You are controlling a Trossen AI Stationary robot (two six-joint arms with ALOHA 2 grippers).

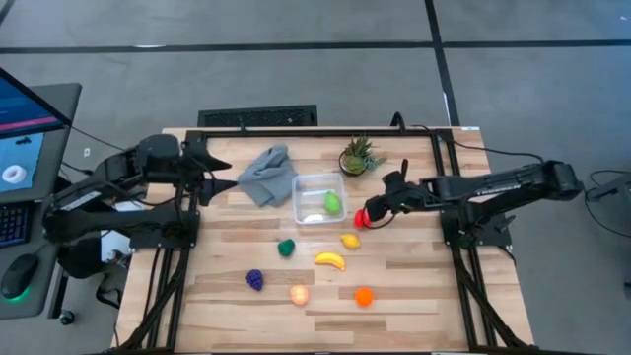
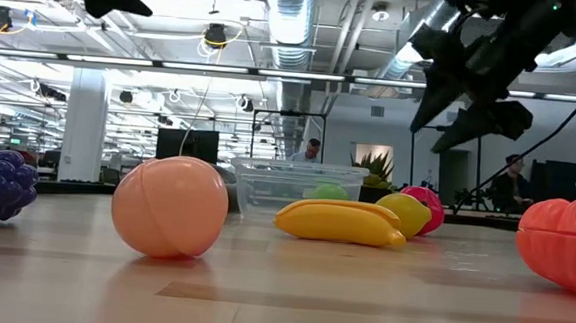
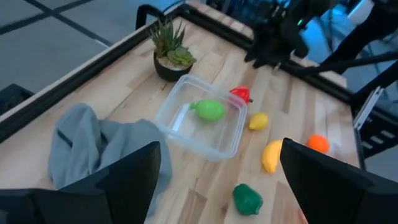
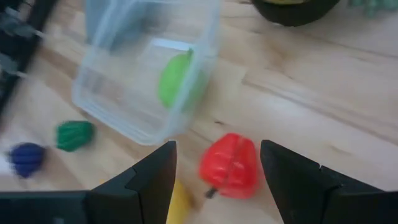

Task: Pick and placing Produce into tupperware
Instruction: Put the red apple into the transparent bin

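The clear tupperware (image 1: 318, 198) holds one light-green fruit (image 1: 333, 203). Just beside its right edge, the red pepper (image 4: 229, 164) lies on the counter (image 1: 414, 286), the right gripper (image 4: 217, 171) spread above it. The banana (image 1: 330, 260), below the tupperware, lies crosswise. The left gripper (image 3: 217, 168) is spread.

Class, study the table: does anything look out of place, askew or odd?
Only the grey cloth, lying crumpled beside the tupperware rather than flat. The tupperware sits upright with one green fruit inside; the other produce lies loose on the table, nothing spilled or damaged.
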